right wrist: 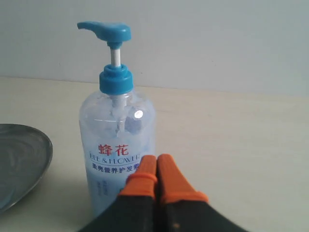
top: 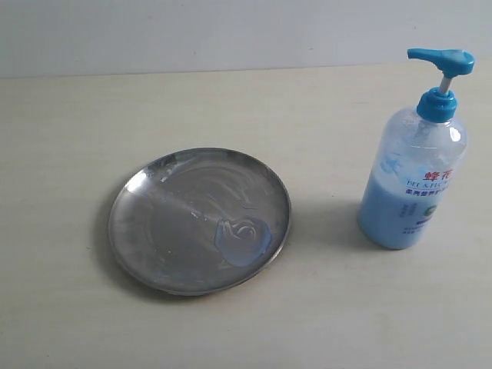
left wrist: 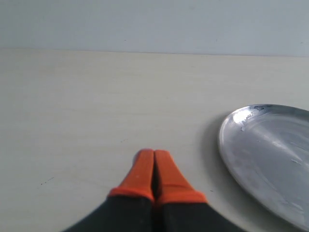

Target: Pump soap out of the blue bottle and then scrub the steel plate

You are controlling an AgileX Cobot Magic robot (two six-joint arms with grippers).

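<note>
The steel plate (top: 200, 221) lies left of centre on the table, smeared with swirls, and a pale-blue soap blob (top: 242, 241) rests near its right front rim. The blue bottle (top: 415, 181) stands upright at the right, pump head raised and its spout pointing left. Neither arm shows in the exterior view. My left gripper (left wrist: 153, 155) is shut with nothing between its orange fingertips, hovering over bare table beside the plate's rim (left wrist: 227, 140). My right gripper (right wrist: 157, 159) is also shut and empty, close in front of the bottle (right wrist: 117, 140), not touching it.
A pale wooden table (top: 77, 115) carries everything, with a light wall (top: 231, 31) behind its far edge. The plate's edge (right wrist: 29, 159) shows beside the bottle in the right wrist view.
</note>
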